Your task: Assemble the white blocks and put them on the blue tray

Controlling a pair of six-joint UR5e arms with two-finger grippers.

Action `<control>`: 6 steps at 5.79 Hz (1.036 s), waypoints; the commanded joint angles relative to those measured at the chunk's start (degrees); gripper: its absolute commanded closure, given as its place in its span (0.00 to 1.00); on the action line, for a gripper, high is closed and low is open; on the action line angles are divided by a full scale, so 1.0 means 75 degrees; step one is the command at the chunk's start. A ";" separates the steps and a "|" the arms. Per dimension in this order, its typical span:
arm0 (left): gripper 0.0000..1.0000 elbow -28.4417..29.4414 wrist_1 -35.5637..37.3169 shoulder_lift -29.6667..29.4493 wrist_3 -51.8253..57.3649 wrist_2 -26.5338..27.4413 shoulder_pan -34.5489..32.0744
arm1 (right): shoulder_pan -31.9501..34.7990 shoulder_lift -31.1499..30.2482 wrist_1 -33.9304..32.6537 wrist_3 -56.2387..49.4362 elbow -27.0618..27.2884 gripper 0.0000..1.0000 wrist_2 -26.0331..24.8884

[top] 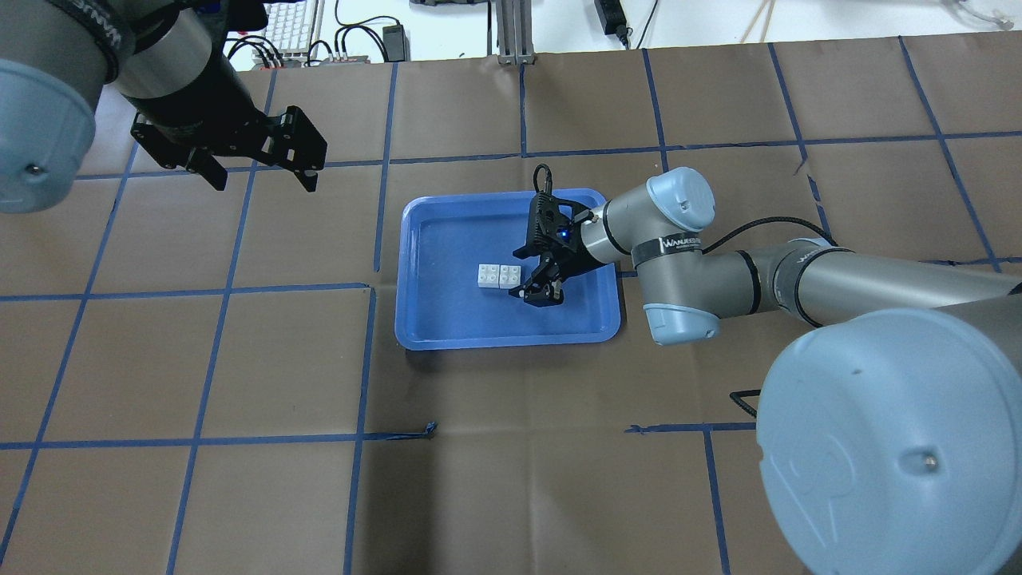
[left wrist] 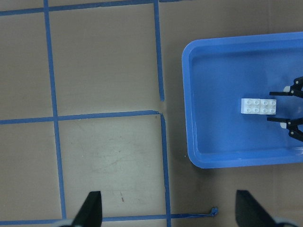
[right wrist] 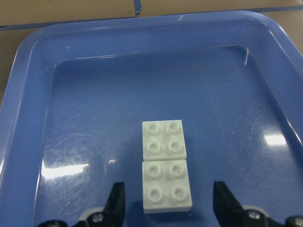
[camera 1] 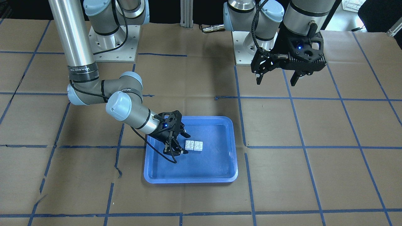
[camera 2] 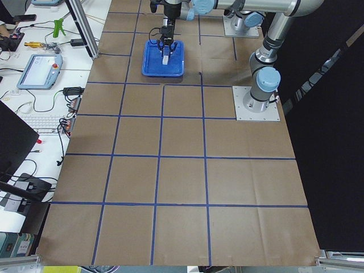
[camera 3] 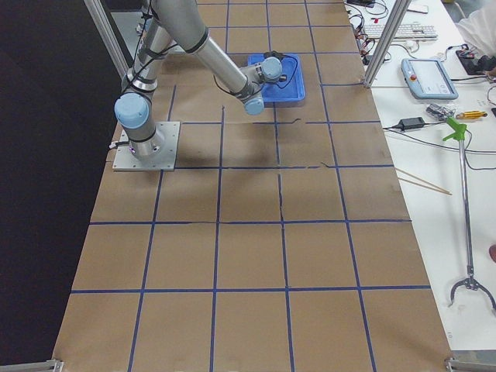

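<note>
Two white studded blocks (camera 1: 193,145) sit joined end to end on the floor of the blue tray (camera 1: 216,160). They also show in the overhead view (top: 499,275) and both wrist views (left wrist: 258,106) (right wrist: 166,163). My right gripper (camera 1: 185,143) is open and low inside the tray (top: 447,239). Its fingers (right wrist: 117,201) flank the near end of the blocks with a gap on each side. My left gripper (camera 1: 276,82) is open and empty, raised well off to the side of the tray (left wrist: 213,94).
The table is brown paper with a grid of blue tape lines (top: 363,359). The arm bases (camera 1: 113,40) stand at the robot's edge. A keyboard and cables (top: 287,28) lie beyond the far edge.
</note>
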 commanded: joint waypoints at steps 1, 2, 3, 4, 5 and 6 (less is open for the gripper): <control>0.01 -0.0008 -0.0014 0.0032 0.0000 0.0000 -0.0013 | 0.0000 -0.0058 0.0000 0.0427 -0.0016 0.00 0.0020; 0.01 0.0004 -0.0026 0.0032 0.0000 0.0000 -0.0013 | -0.0012 -0.0117 0.0023 0.0826 -0.0085 0.00 -0.0073; 0.01 0.0004 -0.0015 0.0032 0.0000 0.0000 -0.0013 | -0.0012 -0.0292 0.0139 0.1201 -0.0260 0.00 -0.0190; 0.01 0.0016 -0.0014 0.0032 0.0000 0.0000 -0.0013 | -0.0035 -0.0676 0.0686 0.1959 -0.0273 0.00 -0.0667; 0.01 0.0004 -0.0014 0.0020 -0.0012 0.0000 -0.0013 | -0.0035 -0.1167 0.1271 0.2767 -0.0285 0.00 -0.1101; 0.01 0.0016 -0.0014 0.0032 -0.0012 0.0000 -0.0001 | -0.0035 -0.1543 0.1834 0.3692 -0.0274 0.00 -0.1511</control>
